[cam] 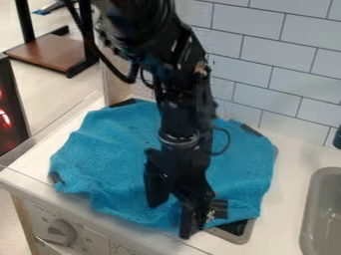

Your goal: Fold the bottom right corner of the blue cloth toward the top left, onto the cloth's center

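blue towel (106, 154) spread beneath parted jaws (171, 214), jaws near its front edge

A white countertop (287, 158) is backed by a wall of pale rectangular tiles (286, 55). A grey rounded sink (325, 211) is set in at right; a round grey knob (61, 232) is mounted on the front.

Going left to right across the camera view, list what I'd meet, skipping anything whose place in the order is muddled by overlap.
Black object with red glow, control knob, pincer, gray sink.
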`<state>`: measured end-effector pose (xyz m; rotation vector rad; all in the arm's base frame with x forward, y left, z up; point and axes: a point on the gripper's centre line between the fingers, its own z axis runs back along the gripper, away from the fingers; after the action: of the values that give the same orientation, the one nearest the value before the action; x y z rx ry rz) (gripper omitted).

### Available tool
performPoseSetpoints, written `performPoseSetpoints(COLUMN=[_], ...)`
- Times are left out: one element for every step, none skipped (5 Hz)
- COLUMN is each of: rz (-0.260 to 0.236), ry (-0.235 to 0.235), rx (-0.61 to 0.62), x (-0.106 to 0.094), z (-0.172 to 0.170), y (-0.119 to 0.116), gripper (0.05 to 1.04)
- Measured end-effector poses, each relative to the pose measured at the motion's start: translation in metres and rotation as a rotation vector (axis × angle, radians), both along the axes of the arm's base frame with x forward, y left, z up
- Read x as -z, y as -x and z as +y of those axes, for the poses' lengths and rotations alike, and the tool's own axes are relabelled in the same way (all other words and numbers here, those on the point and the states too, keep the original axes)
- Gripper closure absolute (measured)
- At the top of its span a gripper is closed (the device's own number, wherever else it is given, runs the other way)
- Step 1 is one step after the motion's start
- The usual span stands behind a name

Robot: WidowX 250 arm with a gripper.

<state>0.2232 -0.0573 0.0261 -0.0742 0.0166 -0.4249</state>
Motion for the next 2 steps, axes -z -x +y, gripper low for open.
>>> performPoseSetpoints(rz=[0.007,0.0], ry=[0.022,0.039], rx=[0.017,0.023], x=[0.0063,0.0063], z=[-0.0044,-0.007], y=[-0.0037,-0.0044], gripper=[0.145,0.459])
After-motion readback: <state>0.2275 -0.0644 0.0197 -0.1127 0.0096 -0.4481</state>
